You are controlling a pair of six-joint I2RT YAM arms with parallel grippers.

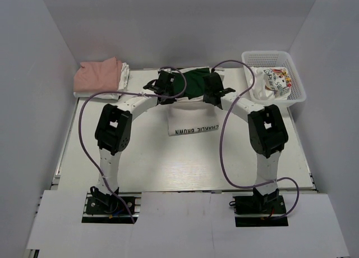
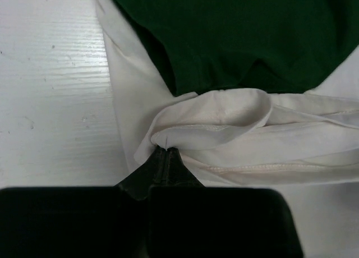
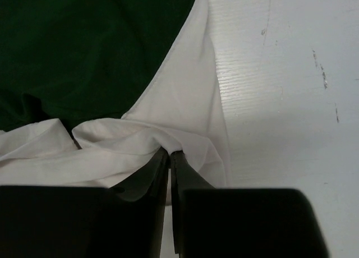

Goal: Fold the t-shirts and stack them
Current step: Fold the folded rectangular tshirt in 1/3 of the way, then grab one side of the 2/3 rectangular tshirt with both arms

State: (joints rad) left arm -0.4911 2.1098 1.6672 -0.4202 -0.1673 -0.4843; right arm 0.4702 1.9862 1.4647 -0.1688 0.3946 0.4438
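Observation:
The large white t-shirt [image 1: 193, 123] with dark green sleeves [image 1: 192, 82] lies at the far middle of the table, its black lettering facing the arms. My left gripper [image 1: 162, 85] is shut on a bunched white hem [image 2: 213, 132] at the shirt's left side, its tips [image 2: 166, 149] pressed tight together. My right gripper [image 1: 215, 93] is on the shirt's right side. Its tips [image 3: 170, 152] stand a thin slit apart with a peaked white fold [image 3: 140, 140] still caught on them. The salmon-pink t-shirt [image 1: 98, 74] lies folded at the back left on a white one [image 1: 124, 73].
A white plastic basket [image 1: 275, 56] stands at the back right with a crumpled printed cloth [image 1: 276, 81] inside. Grey walls close in the table on three sides. Purple cables [image 1: 224, 129] loop from both arms over the table.

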